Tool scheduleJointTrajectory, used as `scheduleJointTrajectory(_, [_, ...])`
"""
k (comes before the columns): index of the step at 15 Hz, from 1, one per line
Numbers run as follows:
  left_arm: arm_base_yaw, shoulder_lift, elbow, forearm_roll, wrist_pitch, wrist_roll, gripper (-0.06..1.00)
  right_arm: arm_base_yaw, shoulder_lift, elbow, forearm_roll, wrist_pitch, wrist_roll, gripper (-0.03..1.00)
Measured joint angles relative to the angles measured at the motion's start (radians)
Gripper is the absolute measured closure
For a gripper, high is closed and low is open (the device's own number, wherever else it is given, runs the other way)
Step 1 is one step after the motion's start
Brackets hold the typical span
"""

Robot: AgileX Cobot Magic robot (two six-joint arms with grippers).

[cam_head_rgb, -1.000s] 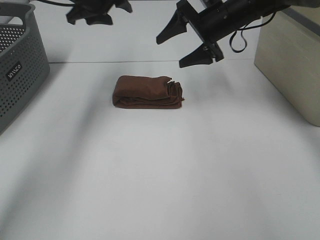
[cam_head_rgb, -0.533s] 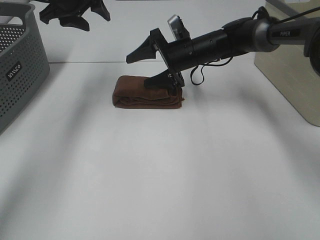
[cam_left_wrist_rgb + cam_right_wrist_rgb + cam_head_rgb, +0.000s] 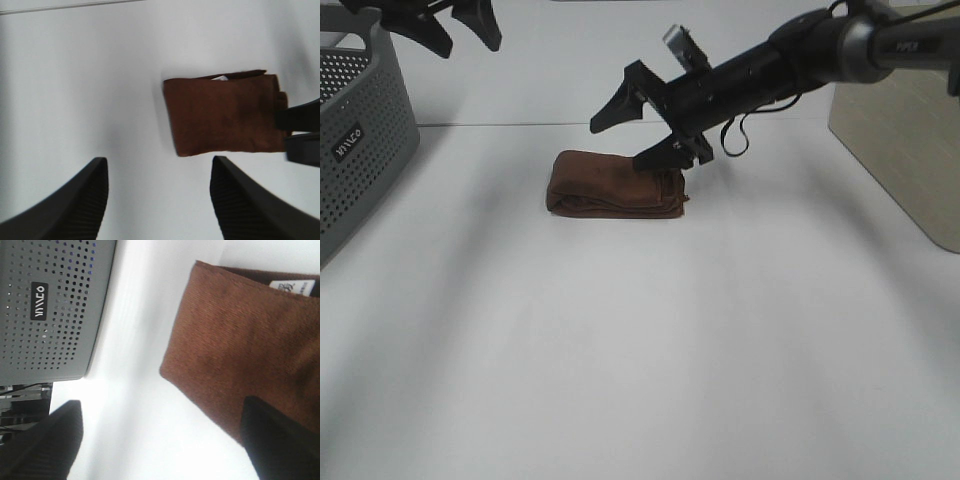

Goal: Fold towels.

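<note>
The dark reddish-brown towel (image 3: 610, 184) lies folded into a small thick rectangle on the white table, left of centre at the back. My right gripper (image 3: 626, 138) is open and reaches in from the right. Its lower finger hovers above the towel's right end and its upper finger hangs above the towel. In the right wrist view the towel (image 3: 240, 350) fills the right side, with its white tag (image 3: 292, 286) at one edge. My left gripper (image 3: 460, 32) is open and empty, high at the back left. The left wrist view shows the towel (image 3: 222, 115) from above.
A grey perforated basket (image 3: 360, 130) stands at the left edge and also shows in the right wrist view (image 3: 50, 305). A beige box (image 3: 895, 130) stands at the right. The white table (image 3: 640, 350) stretches to the front.
My right gripper has come down from the upper right towards the towel, still open, with one finger now above its right end. My left gripper has drifted left along the back.
</note>
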Motion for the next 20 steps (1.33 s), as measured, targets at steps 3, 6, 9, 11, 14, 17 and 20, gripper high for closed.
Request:
scheduleJointTrajectory(3, [0.0, -0.06, 0.0, 0.149, 0.098, 0.016, 0.37, 0.0, -0.152, 0.0, -0.237, 0.062, 0.165, 0.16])
scheduleJointTrajectory(6, [0.0, -0.134, 0.036, 0.239, 0.105, 0.032, 0.37, 0.001, -0.271, 0.0, -0.501, 0.173, 0.361, 0.16])
scheduleJointTrajectory(9, [0.0, -0.269, 0.165, 0.254, 0.104, 0.046, 0.37, 0.001, -0.391, 0.0, -0.758, 0.266, 0.486, 0.16])
scheduleJointTrajectory(11, [0.0, -0.384, 0.323, 0.254, 0.104, 0.056, 0.37, 0.001, -0.483, 0.04, -0.862, 0.266, 0.526, 0.16])
scheduleJointTrajectory(14, [0.0, -0.582, 0.601, 0.254, 0.107, 0.056, 0.37, 0.001, -0.679, 0.209, -0.921, 0.269, 0.537, 0.16])
scheduleJointTrajectory(17, [0.0, -0.809, 0.866, 0.254, 0.11, 0.056, 0.37, 0.001, -0.926, 0.47, -0.973, 0.269, 0.537, 0.16])
scheduleJointTrajectory(20, [0.0, -1.13, 1.105, 0.251, 0.111, 0.056, 0.37, 0.001, -1.274, 0.779, -0.985, 0.273, 0.539, 0.16])
